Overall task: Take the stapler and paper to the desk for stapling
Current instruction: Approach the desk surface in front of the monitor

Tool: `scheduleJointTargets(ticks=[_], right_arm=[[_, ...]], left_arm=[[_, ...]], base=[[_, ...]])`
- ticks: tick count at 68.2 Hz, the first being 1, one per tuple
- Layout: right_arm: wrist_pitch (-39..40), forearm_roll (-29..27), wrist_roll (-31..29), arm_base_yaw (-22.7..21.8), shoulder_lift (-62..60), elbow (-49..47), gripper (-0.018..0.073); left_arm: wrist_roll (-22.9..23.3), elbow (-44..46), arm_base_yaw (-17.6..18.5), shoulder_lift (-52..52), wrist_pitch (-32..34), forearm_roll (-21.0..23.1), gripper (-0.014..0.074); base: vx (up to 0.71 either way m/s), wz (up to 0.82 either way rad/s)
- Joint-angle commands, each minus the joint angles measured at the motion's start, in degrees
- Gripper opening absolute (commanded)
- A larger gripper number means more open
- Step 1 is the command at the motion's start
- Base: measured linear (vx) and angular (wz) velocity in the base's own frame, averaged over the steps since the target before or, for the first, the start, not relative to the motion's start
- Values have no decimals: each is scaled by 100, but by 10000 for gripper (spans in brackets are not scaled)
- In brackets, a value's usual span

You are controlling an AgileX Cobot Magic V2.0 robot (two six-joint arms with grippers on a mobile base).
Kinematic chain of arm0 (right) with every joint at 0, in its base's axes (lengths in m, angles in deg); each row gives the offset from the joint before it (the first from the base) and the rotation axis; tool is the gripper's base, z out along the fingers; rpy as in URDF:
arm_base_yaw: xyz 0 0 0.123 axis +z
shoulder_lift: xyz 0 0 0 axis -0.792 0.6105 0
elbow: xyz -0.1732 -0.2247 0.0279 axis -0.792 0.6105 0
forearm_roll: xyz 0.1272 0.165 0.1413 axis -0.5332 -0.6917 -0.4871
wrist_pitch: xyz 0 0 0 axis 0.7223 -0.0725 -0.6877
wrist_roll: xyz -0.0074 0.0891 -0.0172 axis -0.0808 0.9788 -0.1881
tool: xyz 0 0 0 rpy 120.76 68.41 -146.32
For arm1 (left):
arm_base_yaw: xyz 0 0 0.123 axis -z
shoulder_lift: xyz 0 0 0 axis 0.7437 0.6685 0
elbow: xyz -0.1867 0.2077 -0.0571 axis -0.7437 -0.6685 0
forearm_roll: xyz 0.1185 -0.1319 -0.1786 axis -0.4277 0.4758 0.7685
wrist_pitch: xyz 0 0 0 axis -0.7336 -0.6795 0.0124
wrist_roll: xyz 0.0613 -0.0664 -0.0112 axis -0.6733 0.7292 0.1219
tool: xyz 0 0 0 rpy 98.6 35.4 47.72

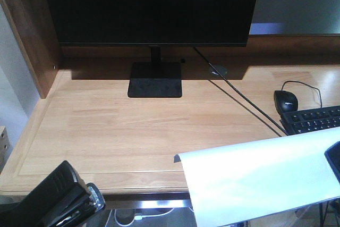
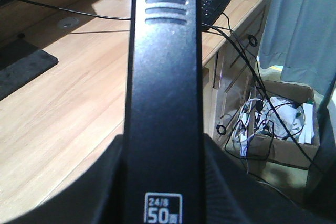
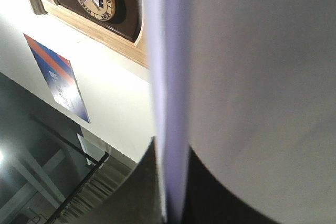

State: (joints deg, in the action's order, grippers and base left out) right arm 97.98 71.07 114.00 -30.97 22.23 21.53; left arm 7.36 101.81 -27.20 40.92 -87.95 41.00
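With our left gripper (image 2: 163,198) clamped on the stapler (image 1: 66,192) at the near-left edge of the desk (image 1: 133,126) and our right gripper (image 3: 176,198) pinching the paper (image 1: 260,179) at near right, we should lower both flat onto bare wood before the monitor (image 1: 149,3).

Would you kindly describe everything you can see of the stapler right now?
The stapler is black, matte and plastic-looking, with a long narrow top arm bearing three ribs near its tip and a white label showing "50" near its rear. The left gripper clamps its rear, holding it tilted in the air by the desk's front left corner; a shiny metal part shows underneath.
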Motion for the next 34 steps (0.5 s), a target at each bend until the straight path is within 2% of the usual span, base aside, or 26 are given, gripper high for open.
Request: scheduleJointTargets(ticks=[1,34], right_arm=[[380,-39,-78,-25,33,-167,-2],[391,-39,-78,-25,33,-167,-2]], left_arm=[[-3,201,18,22,458,395,-6],[-3,201,18,22,591,370,-6]], base=[[0,0],[0,0]])
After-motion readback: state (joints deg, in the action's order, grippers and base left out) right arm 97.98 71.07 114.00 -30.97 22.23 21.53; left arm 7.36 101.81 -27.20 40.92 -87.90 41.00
